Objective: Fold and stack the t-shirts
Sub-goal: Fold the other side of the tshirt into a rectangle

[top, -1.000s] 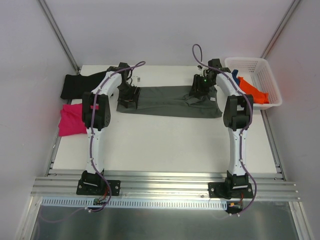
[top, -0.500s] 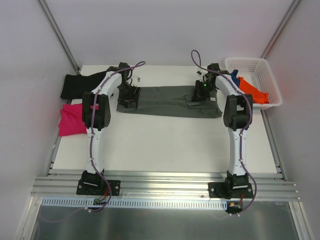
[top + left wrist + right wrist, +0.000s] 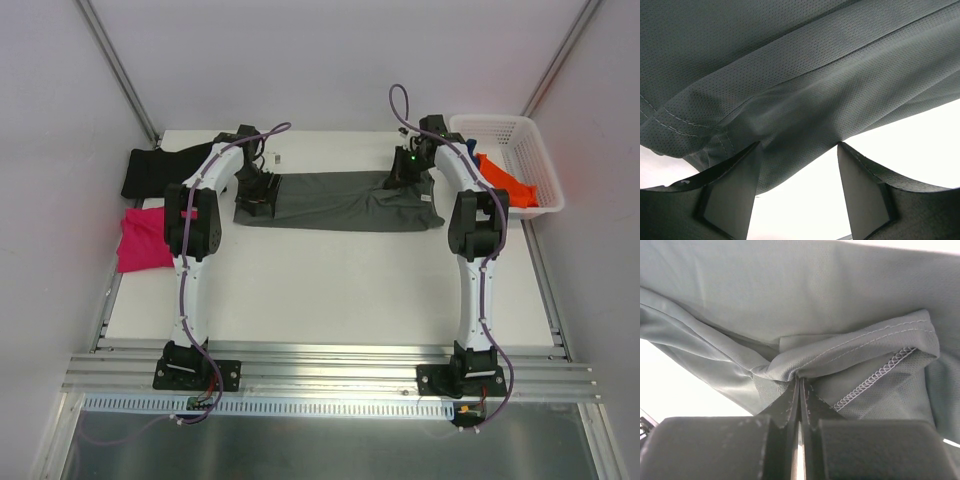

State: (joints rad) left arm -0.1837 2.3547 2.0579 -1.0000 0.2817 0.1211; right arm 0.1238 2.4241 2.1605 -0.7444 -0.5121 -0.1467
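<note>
While the grey shirt (image 3: pixel 335 200) lies spread in a long band across the far part of the counter (image 3: pixel 320 300), we see both arms reaching to it, one at each end. Our right claw (image 3: pixel 800 382) is clenched: its two fingers meet with barely a slit between them, and a bunched fold of grey cloth is pinched at their tips, with a stitched hem running just right of the pinch. From above, that claw sits at the shirt's right end, by its far edge. Our left claw (image 3: pixel 799 150) is released, its fingers (image 3: pixel 730 195) spread wide. A hemmed fold of grey cloth droops into the gap close to the left finger, though we cannot tell whether it touches, and white counter shows between the pads. From above, this claw sits over the shirt's left end. The black shirt (image 3: pixel 160 168) lies at the far left corner, and the magenta shirt (image 3: pixel 145 238) lies just nearer us at the left edge. At the right, the orange shirt (image 3: pixel 505 183) lies in the white basket (image 3: pixel 500 125), with a bit of the blue shirt (image 3: pixel 469 150) beside it at the basket's left wall
</note>
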